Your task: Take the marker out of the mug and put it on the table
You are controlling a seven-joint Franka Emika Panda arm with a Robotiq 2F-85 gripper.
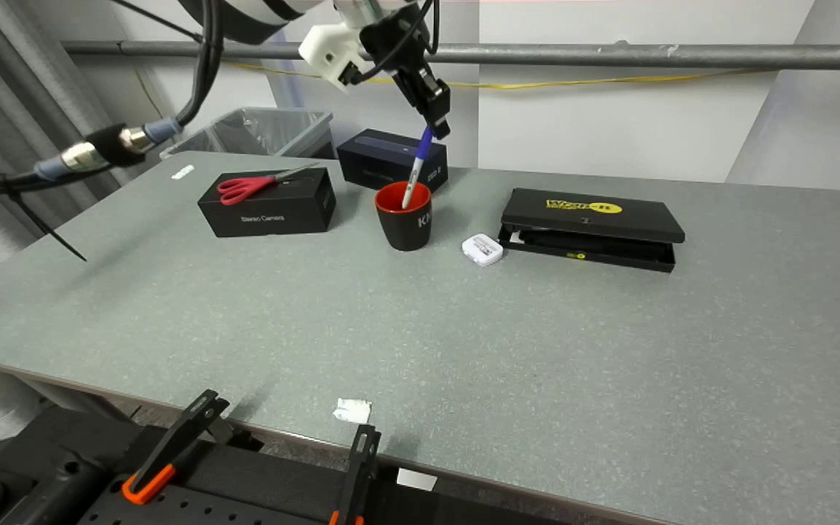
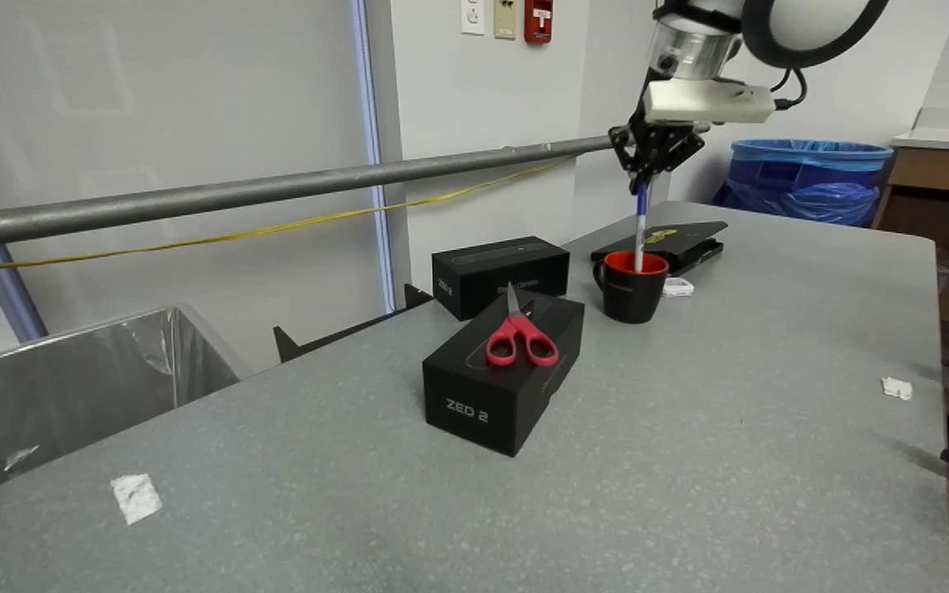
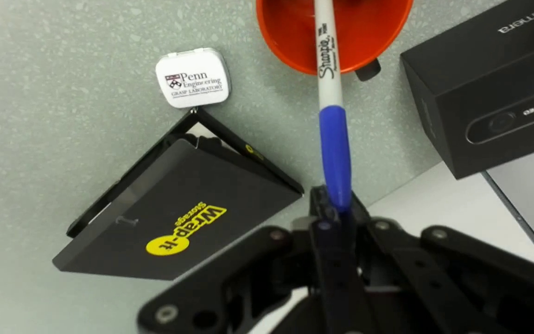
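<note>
With your hand (image 1: pixel 436 124) closed on the blue end of the marker (image 3: pixel 331 102), whose white end sits inside the mug (image 1: pixel 402 230) near the wall-side edge of the counter (image 1: pixel 537 350), draw it clear along its slant before going sideways.

In an exterior view, the mug (image 1: pixel 399 232) stands upper centre on the bench (image 1: pixel 420 328), the marker (image 1: pixel 417 169) in it reaching up to the tool (image 1: pixel 437 127). Scissors (image 1: pixel 264 181) lie on a box (image 1: pixel 278 209) at left; another box (image 1: pixel 382 162) behind the mug; at right, a tin (image 1: pixel 482 249), then a case (image 1: pixel 589 223).
</note>
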